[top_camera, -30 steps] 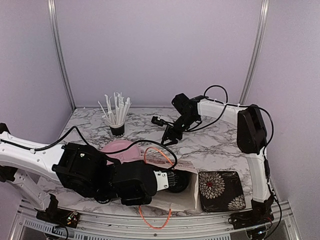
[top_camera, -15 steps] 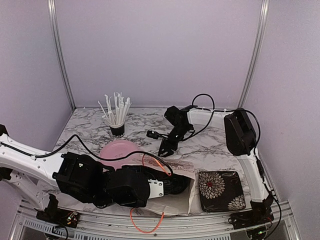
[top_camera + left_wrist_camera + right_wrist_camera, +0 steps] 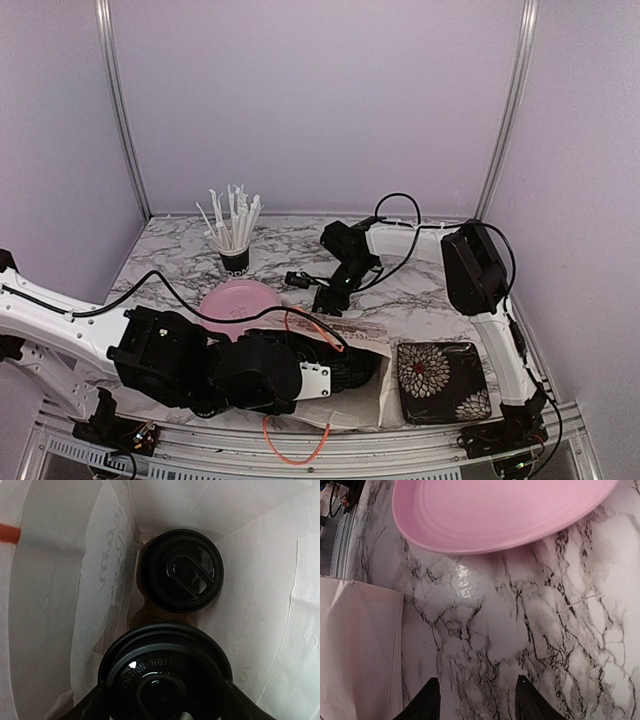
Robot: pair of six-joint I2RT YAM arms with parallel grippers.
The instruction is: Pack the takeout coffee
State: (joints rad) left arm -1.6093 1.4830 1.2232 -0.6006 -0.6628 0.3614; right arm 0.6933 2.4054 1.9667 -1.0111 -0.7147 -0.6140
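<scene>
Bag of white paper, viewed from inside by the left wrist camera, walls close on every side. Farther cup, black lid on, seated deep against the far fold. Closer cup, lid embossed with a hot-drink caution, clamped by the left claw, one dark finger pressed to each side just under the lid rim. Brownish patch between the two lids, too dim to identify.

From overhead, left arm reaching into the bag's mouth at the near edge of the marble table, orange handle trailing loose. Bag's posture, upright or slumped, hard to judge from this view. Right claw half open, holding nothing, low over bare marble beside a pink plate, near the bag's edge but not touching it.

Likely hazards, by judgement only:
- Release too early or off-centre: closer cup tipping against its neighbour, lid popping, coffee soaking the paper.
- Too firm a squeeze: cup wall buckling, lid working loose.
- Careless withdrawal: fingers snagging the thin paper wall, or dragging the cup back out.
- No bracing of the bag by the idle right claw: whole bag sliding or folding under the left arm's push.
</scene>
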